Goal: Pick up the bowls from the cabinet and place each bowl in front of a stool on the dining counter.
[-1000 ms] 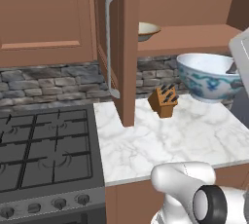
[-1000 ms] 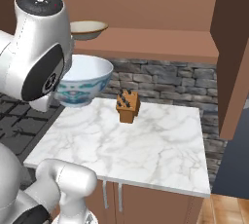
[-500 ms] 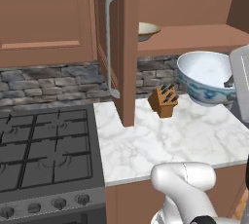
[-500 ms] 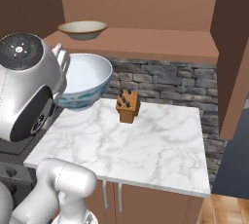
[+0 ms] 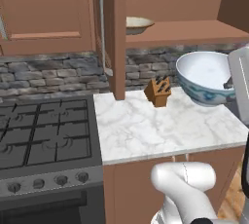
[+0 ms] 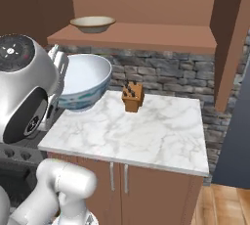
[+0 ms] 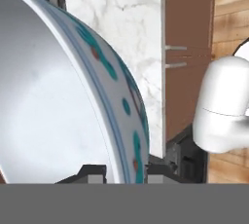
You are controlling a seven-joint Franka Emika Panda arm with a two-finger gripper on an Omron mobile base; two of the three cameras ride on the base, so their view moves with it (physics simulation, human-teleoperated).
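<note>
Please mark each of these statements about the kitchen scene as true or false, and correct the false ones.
1. The gripper is closed on the rim of the blue-patterned white bowl. True.
2. The beige bowl already stands on the marble worktop. False: it sits on the cabinet shelf, above the worktop.
3. A small wooden knife block stands on the marble worktop near the stone backsplash. True.
4. The cabinet door is shut. False: it is swung open, seen edge-on, with its long silver handle on the left face.
5. A pot stands on the stove. False: the burners are bare.
</note>
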